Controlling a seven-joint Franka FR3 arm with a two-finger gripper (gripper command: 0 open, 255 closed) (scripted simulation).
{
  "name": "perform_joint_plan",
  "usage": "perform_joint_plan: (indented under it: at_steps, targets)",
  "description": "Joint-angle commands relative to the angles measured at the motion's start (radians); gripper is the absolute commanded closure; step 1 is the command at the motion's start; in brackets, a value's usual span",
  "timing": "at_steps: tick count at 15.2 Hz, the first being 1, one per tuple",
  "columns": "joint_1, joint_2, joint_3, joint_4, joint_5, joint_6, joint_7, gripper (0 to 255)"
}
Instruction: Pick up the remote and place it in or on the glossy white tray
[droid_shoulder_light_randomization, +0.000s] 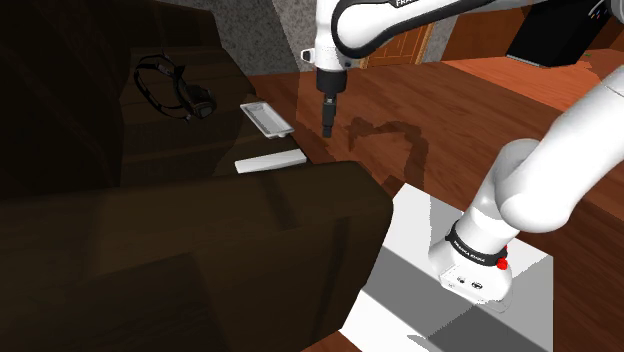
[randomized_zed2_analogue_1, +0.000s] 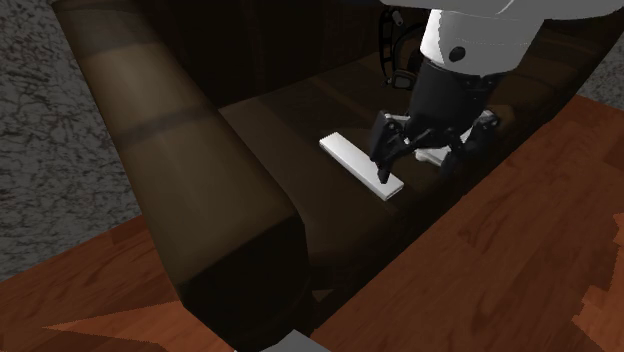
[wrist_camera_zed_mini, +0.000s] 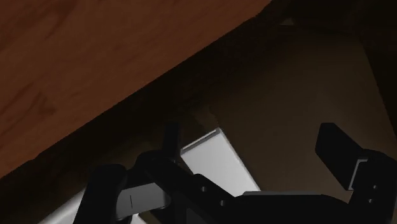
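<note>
The black gripper (droid_shoulder_light_randomization: 328, 127) hangs straight down with its fingertips low. Its 2 fingers (wrist_camera_zed_mini: 340, 151) stand wide apart: open, clasping nothing. In the wrist view the white remote (wrist_camera_zed_mini: 216, 162) lies below the gap between them, closer to 1 finger than the other, and neither finger touches it.

Over to the second exterior view: the hand hovers above 1 end of the remote. The remote is a flat white bar lying on the dark sofa (randomized_zed2_analogue_1: 280, 125), on the seat near its front edge. In the shoulder view the gripper sits a little to the remote's right, above the line where the seat's edge meets the brown wooden floor (droid_shoulder_light_randomization: 460, 110).

Further back on the seat from the remote is the small white tray (droid_shoulder_light_randomization: 265, 117). It is rectangular with a raised rim, near the remote but not touching it. To the shoulder view's left of the tray, black headphones (droid_shoulder_light_randomization: 170, 88) rest on the same seat.

Following the hand upward, the white arm (droid_shoulder_light_randomization: 365, 25) drops in from the top of the shoulder view. At lower right, its base stands on the white box stand (droid_shoulder_light_randomization: 410, 225), which sits right beside the sofa's end.
</note>
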Motion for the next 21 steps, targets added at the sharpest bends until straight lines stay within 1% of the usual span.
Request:
perform_joint_plan:
  at_steps: [1,7,12,13,21]
  targets:
    - [0.015,0.072,0.009,0.042,0.004,0.040,-0.036,0]
    - [0.050,0.269,0.038,0.171,0.010,0.133,-0.142,0]
    - [0.078,0.428,0.070,0.299,0.003,0.185,-0.220,0]
    - [0.080,0.442,0.074,0.311,0.002,0.189,-0.226,0]
    - [0.082,0.492,0.073,0.271,-0.002,0.279,-0.223,0]
